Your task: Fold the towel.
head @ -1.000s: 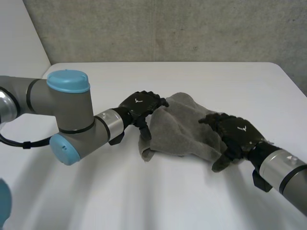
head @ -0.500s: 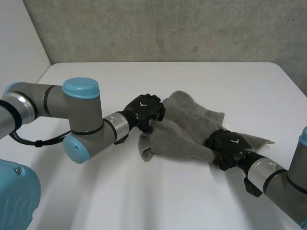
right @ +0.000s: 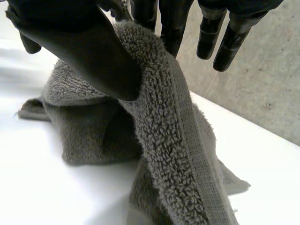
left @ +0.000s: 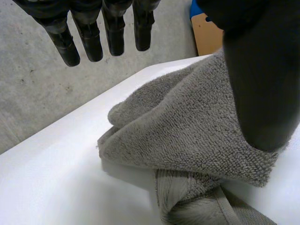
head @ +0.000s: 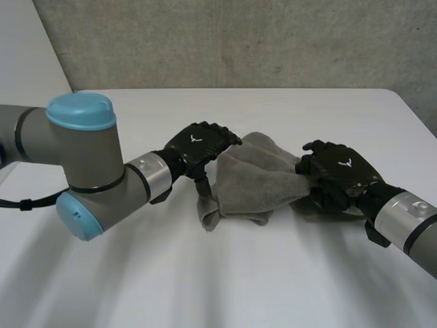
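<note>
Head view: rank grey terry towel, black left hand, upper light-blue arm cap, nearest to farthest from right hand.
1. Grey terry towel: pinched by the right hand.
2. Black left hand: at the towel's opposite side.
3. Upper light-blue arm cap: left arm's elbow, far left.

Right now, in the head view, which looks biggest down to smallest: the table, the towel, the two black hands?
1. table
2. towel
3. left hand and right hand: they look alike, so I won't rank them.
</note>
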Controlling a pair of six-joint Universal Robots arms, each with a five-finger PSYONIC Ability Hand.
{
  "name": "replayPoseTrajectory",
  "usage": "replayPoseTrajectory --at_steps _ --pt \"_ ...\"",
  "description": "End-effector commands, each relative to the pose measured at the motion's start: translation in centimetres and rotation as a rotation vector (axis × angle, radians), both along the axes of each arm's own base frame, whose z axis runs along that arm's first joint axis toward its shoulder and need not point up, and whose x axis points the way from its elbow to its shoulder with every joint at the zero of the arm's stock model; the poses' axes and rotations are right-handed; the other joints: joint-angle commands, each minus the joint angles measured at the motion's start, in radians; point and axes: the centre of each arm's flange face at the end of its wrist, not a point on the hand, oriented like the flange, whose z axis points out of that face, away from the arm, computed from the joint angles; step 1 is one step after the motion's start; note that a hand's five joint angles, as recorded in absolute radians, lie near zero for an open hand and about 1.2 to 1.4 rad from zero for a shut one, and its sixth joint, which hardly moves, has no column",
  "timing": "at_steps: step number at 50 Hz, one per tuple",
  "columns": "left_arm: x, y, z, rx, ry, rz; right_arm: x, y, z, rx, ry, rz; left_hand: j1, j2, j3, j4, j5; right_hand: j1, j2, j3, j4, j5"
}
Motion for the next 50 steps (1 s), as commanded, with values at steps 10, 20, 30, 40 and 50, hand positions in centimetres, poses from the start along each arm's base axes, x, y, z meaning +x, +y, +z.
replayPoseTrajectory --at_steps 10,20,30,40,50 --pt "-2.8 -3.4 -5.4 -0.031 0.017 -0.022 -0.4 0.5 -2.3 0.067 0.04 0.003 0.054 0.096 -0.043 -0.05 0.109 0.113 0.16 -0.007 -0.06 0.068" --pt "-2.2 -2.9 -6.7 -0.018 -0.085 -0.041 -0.6 0.1 -2.1 0.056 0.039 -0.005 0.392 0.434 -0.043 -0.05 0.446 0.113 0.16 -0.007 -0.06 0.068" --pt "-1.2 -1.8 -6.4 -0.048 -0.152 -0.051 -0.5 0.1 -2.0 0.054 0.039 -0.002 0.398 0.439 -0.043 -0.05 0.452 0.113 0.16 -0.007 -0.06 0.068" --pt "0.3 -0.2 -2.3 -0.047 -0.148 -0.033 -0.5 0.0 -1.9 0.043 0.046 -0.002 1.112 1.154 -0.043 -0.05 1.167 0.113 0.16 -0.007 -0.06 0.068" --pt "2.3 2.4 2.2 -0.036 -0.117 0.007 0.2 1.8 1.0 0.026 0.055 0.135 1.117 1.158 -0.043 -0.05 1.171 0.113 0.16 -0.007 -0.06 0.068"
